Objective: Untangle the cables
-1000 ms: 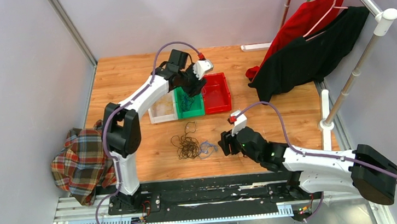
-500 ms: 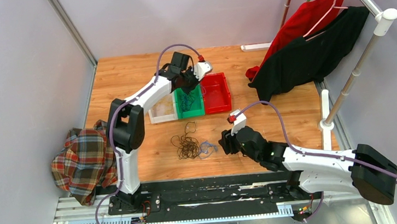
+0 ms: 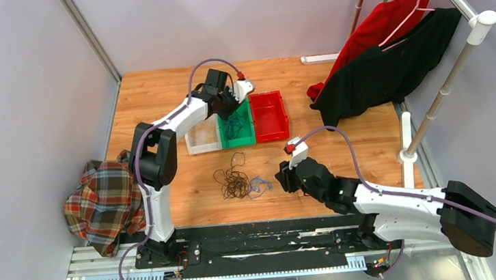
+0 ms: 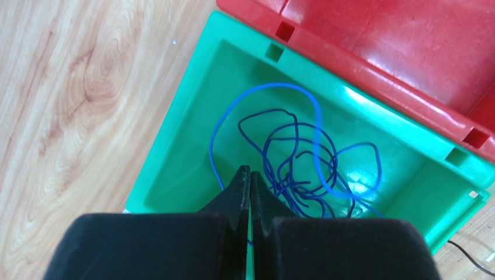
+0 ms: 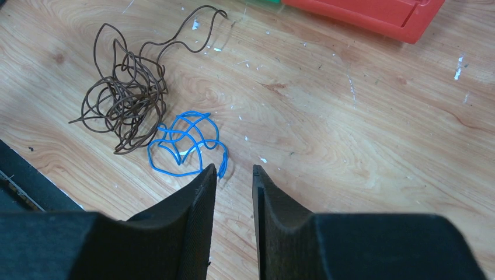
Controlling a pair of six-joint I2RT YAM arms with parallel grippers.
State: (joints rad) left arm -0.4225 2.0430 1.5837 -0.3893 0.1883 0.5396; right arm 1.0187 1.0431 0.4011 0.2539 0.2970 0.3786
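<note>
The left gripper (image 4: 250,175) hangs over the green bin (image 4: 175,116) with its tips pointing down into it. Its jaws are pressed together with no gap between them. Loose blue cables (image 4: 295,154) lie in loops on the floor of the green bin, right under and beside those tips. Whether a strand is pinched between them cannot be told.

A red bin (image 3: 269,119) stands against the right side of the green bin, and a clear bin (image 3: 202,136) stands against its left side.

On the table (image 3: 158,94), nearer the arm bases than the green bin and apart from it, lies a brown tangle (image 5: 125,99) of cables. A small blue tangle (image 5: 184,143) lies just beside it, a little farther from the green bin and to the right.

The right gripper (image 5: 233,175) sits farther still from the green bin, just beside the blue tangle. Its jaws stand a narrow gap apart with only bare wood between them, so it holds nothing. One loose end of the blue tangle lies close to the tip of one finger (image 5: 204,181).

A plaid cloth (image 3: 100,202) lies well to the left of the green bin, at the table's edge.
</note>
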